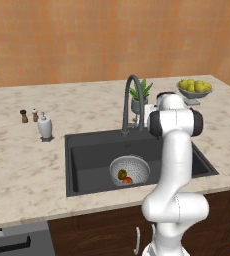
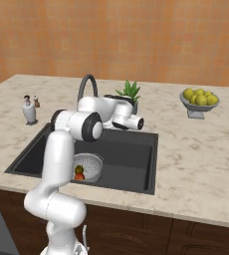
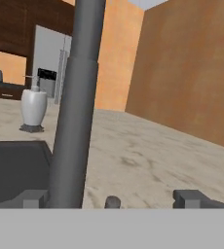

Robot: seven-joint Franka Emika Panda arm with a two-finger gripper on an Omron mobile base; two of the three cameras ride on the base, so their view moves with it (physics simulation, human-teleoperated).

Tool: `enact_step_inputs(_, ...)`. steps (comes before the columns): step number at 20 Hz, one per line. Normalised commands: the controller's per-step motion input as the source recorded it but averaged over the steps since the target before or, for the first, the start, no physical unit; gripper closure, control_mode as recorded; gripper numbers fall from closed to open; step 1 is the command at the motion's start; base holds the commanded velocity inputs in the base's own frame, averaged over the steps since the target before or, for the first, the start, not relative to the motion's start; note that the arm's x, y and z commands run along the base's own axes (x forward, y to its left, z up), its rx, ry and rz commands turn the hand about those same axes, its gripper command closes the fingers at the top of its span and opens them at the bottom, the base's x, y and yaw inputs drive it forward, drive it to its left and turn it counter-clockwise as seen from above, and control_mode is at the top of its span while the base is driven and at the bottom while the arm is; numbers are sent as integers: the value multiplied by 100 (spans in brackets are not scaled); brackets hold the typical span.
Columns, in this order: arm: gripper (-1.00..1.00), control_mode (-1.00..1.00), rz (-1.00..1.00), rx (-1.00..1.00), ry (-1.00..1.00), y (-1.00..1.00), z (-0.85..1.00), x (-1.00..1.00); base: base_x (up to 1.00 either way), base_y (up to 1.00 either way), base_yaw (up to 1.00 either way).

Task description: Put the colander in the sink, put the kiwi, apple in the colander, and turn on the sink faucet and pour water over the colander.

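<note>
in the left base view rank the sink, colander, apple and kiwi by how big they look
1. dark grey rectangular sink
2. round grey pierced metal colander
3. small red apple and small olive-green kiwi: they look about alike, so no ranking between them.

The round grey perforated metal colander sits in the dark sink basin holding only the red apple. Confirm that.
Not quite. The round grey perforated metal colander does sit in the dark rectangular sink, but it holds two fruits: the small red apple and the olive-green oval kiwi. The left base view shows both.
</note>
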Motion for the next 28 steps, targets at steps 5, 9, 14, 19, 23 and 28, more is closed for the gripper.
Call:
enact_step_inputs(5,-100,-100,0,0,0,0,-10,17,0,0,0)
enact_step_inputs(9,-100,-100,0,0,0,0,-11,9,0,0,0)
enact_step_inputs(14,100,-100,0,0,-2,5,-1,12,0,0,0)
enact_step_inputs(19,100,-100,0,0,-1,7,0,15,0,0,0)
enact_step_inputs(23,100,-100,0,2,0,-1,-8,8,0,0,0)
enact_step_inputs(28,100,-100,-4,6,0,-3,-10,0,0,0,0)
